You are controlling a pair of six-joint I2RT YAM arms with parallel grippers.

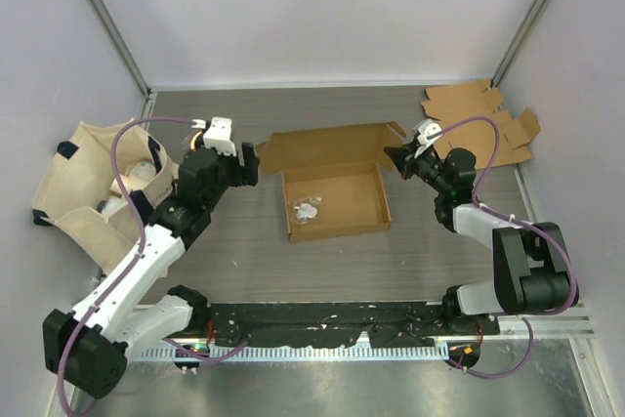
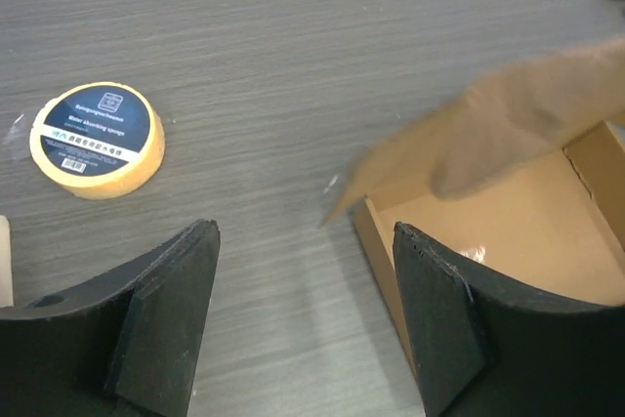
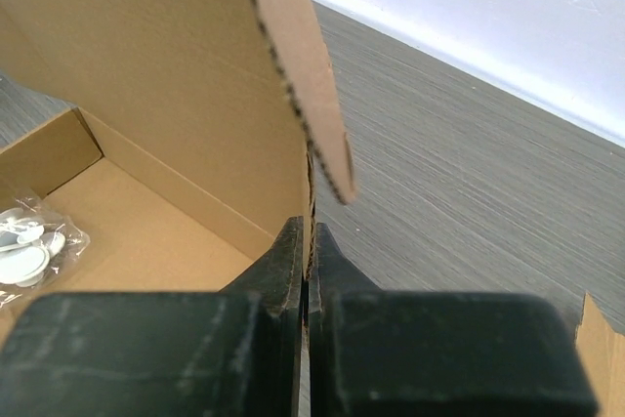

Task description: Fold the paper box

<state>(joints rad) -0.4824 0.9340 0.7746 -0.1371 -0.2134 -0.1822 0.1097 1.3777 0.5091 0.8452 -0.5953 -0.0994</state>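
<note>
Cardboard paper box [image 1: 337,204] is sitting open between the arms. The right gripper [image 1: 400,160] is pinching its right flap, and the left gripper [image 1: 250,164] is gaping wide beside its left corner. Side flaps are likely being folded now, so the left side probably needs grasping next.

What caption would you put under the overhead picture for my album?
Open box with a small bag inside; right jaws shut on its right edge, left jaws open at its left.

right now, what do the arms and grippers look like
Both arms have white links between bulky black joints. A purple cable loops along the left arm, and another runs along the right arm. Each wrist carries a small white block. The left gripper and right gripper have matte black, wedge-shaped fingers. No markings are visible on the fingers.
</note>
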